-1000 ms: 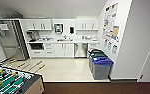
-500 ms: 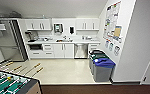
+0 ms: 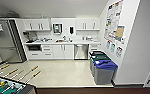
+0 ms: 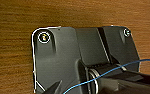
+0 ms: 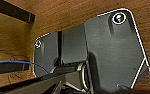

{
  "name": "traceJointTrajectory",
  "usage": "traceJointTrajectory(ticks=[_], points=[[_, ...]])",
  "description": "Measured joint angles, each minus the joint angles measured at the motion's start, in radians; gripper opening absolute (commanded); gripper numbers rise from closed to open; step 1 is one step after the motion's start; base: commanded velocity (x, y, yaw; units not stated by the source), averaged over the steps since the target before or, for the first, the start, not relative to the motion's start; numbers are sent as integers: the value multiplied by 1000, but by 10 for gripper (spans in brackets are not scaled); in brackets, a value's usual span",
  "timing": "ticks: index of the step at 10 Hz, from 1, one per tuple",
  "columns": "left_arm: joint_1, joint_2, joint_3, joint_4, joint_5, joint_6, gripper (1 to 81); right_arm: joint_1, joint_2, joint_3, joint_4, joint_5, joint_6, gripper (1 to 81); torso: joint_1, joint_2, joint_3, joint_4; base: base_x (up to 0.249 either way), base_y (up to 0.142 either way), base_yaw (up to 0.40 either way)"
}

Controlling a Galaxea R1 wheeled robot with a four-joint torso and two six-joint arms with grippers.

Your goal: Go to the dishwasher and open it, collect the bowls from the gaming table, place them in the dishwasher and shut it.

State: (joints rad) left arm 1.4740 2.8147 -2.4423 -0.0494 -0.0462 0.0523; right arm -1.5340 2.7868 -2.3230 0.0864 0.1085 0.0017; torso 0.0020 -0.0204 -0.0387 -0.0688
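Dishwasher [image 3: 80, 51] sits shut under the far counter, right of white cupboards [image 3: 63, 51]. Pale floor [image 3: 61, 73] open ahead; bins [image 3: 102, 67] along right wall, foosball table [image 3: 6, 86] near left. Pincer state: cannot tell.

The head view is bright and evenly lit, with no single light source visible; white cupboards [image 3: 63, 51] and the pale floor [image 3: 63, 72] wash toward overexposure, and a soft sheen lies on the floor at centre. Detail is blurred throughout, so the wall posters [image 3: 114, 20] at upper right are unreadable. Wide-angle bending curves the right wall and tilts the fridge [image 3: 6, 41] at left. The steel dishwasher [image 3: 81, 51] shows faint reflections. Both wrist views are dimmer and warm-toned: brown wood grain [image 4: 16, 20] is smeared, and the dark plate carries bright rim highlights [image 5: 138, 32] along its edges.
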Motion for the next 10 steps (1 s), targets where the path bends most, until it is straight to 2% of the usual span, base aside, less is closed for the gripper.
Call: traceJointTrajectory(ticks=[10], points=[[1,4,0,0,1,0,811,-4,-3,-1,0,2,0,811,0,0,0,0,189,0,0]])
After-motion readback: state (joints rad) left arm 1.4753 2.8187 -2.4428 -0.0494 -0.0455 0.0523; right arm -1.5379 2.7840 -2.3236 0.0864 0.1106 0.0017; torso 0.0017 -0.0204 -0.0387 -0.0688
